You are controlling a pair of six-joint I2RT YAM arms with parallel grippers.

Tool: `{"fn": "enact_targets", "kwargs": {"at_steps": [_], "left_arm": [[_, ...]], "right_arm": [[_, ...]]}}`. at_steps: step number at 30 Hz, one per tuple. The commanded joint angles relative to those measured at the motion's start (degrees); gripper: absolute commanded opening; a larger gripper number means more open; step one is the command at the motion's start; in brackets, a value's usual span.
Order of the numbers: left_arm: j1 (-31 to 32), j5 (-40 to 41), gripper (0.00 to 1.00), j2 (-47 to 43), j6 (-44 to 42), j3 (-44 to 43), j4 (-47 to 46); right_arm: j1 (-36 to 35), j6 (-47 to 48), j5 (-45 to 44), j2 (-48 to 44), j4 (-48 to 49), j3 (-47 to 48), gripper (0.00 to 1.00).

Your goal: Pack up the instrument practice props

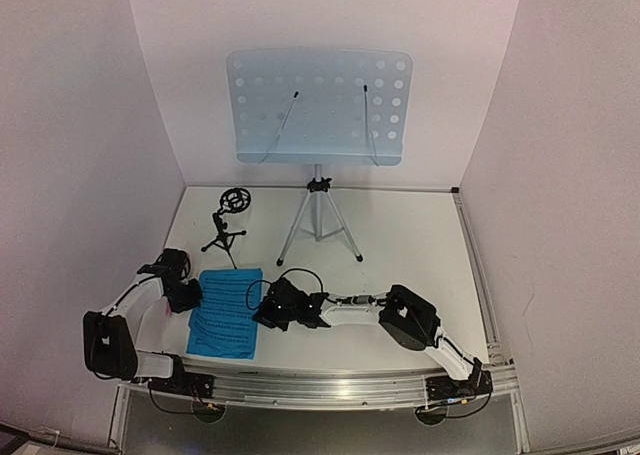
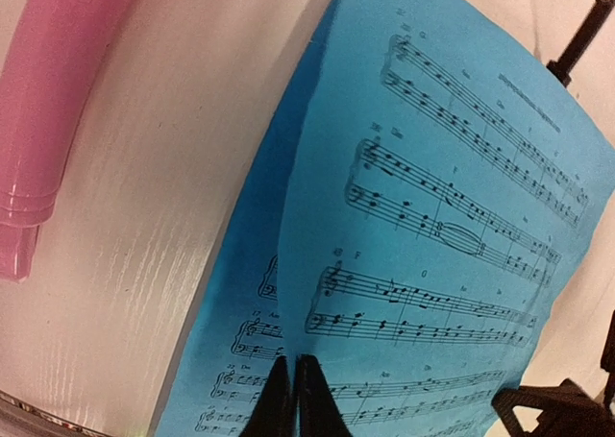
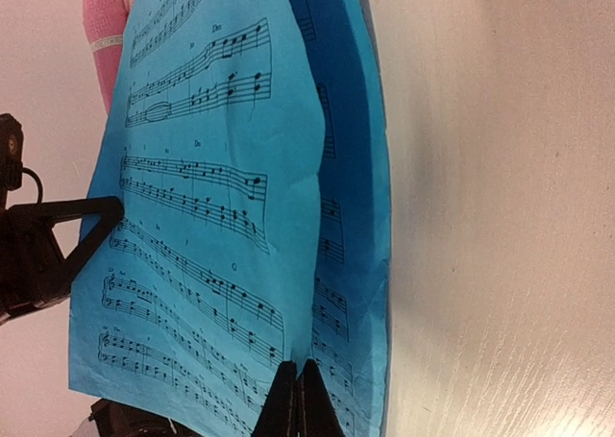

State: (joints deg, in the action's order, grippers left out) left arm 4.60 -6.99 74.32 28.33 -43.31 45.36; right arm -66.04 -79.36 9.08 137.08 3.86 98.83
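Observation:
Two blue sheet-music pages (image 1: 225,315) lie stacked at the front left of the table. The top page (image 2: 442,226) is lifted off the lower page (image 2: 240,312). My left gripper (image 2: 291,360) is shut on the top page's left edge. From the other side, my right gripper (image 3: 299,368) is shut on the same top page (image 3: 202,216), with the lower page (image 3: 356,216) flat beneath. A pink toy microphone (image 2: 48,120) lies on the table left of the pages. The small black mic stand (image 1: 228,225) and the pale perforated music stand (image 1: 318,105) stand upright behind.
The music stand's silver tripod (image 1: 318,220) spreads its legs over the middle back of the table. White walls enclose the left, back and right sides. A metal rail (image 1: 330,385) runs along the near edge by the arm bases.

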Motion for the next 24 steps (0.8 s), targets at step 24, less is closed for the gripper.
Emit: {"fn": "enact_targets", "kwargs": {"at_steps": [24], "left_arm": [[-0.24, 4.41, 0.49, -0.61, -0.31, -1.99, -0.35]], "right_arm": [[-0.13, -1.98, 2.61, 3.84, 0.75, 3.05, 0.00]]}}
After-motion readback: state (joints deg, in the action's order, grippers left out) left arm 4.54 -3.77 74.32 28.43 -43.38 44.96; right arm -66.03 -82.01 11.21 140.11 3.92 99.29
